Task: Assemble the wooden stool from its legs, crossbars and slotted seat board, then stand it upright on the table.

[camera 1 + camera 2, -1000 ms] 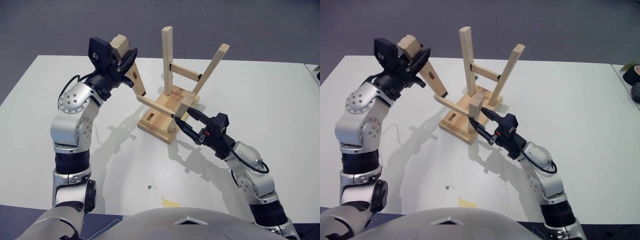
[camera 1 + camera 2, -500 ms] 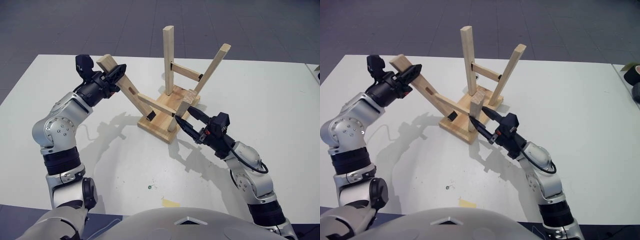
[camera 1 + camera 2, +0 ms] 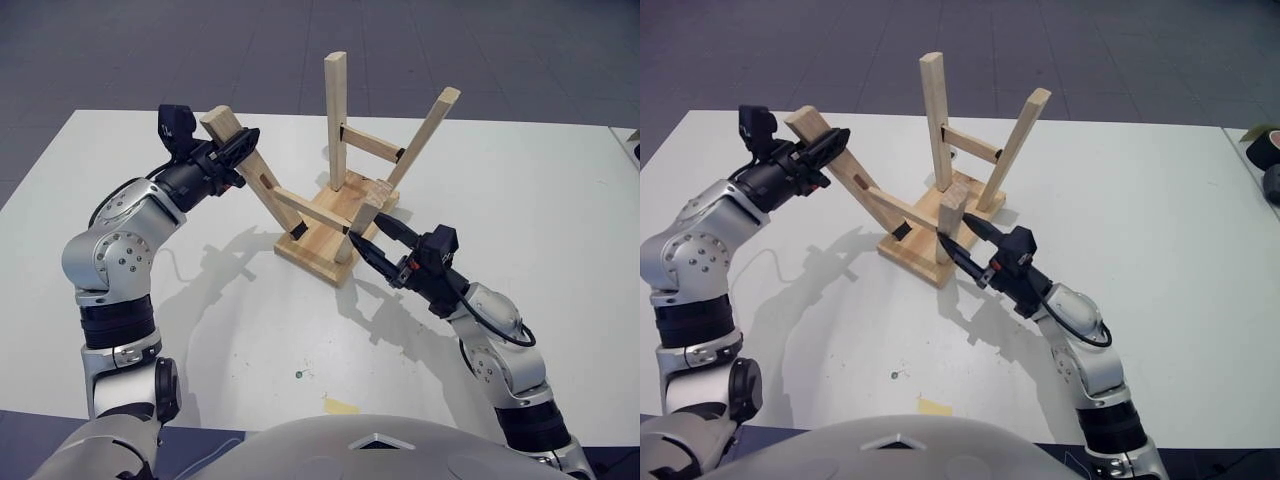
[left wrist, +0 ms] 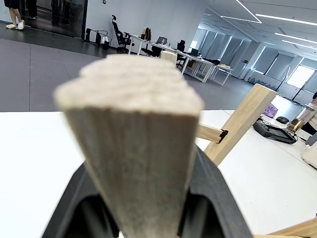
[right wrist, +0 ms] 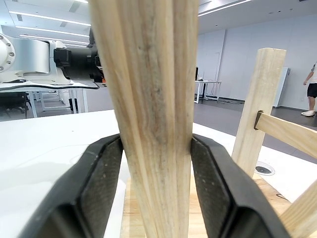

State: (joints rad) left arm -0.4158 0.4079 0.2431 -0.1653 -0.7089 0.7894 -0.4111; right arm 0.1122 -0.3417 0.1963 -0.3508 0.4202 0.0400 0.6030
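The slotted seat board (image 3: 312,246) lies flat on the white table (image 3: 560,200), underside up. Two legs (image 3: 335,118) (image 3: 422,135) stand in it at the back, joined by a crossbar (image 3: 372,145). My left gripper (image 3: 238,160) is shut on the top of a third leg (image 3: 855,178), which leans out to the left with the front leg's crossbar ending just short of its empty slot. My right gripper (image 3: 368,232) is shut on that shorter front leg (image 3: 366,212). The left wrist view shows the leg's end (image 4: 138,148) between the fingers (image 4: 218,203). Both pads (image 5: 101,183) press the front leg (image 5: 153,124).
A yellow scrap (image 3: 340,405) and a small green dot (image 3: 298,375) lie on the table near me. Dark items (image 3: 1265,150) sit at the far right edge. Bare table spreads to the left, right and front of the stool.
My left arm has dropped its elbow and lowered the held leg, tipping its top outward to the left, then eased it slightly back toward the stool. The right arm has not moved.
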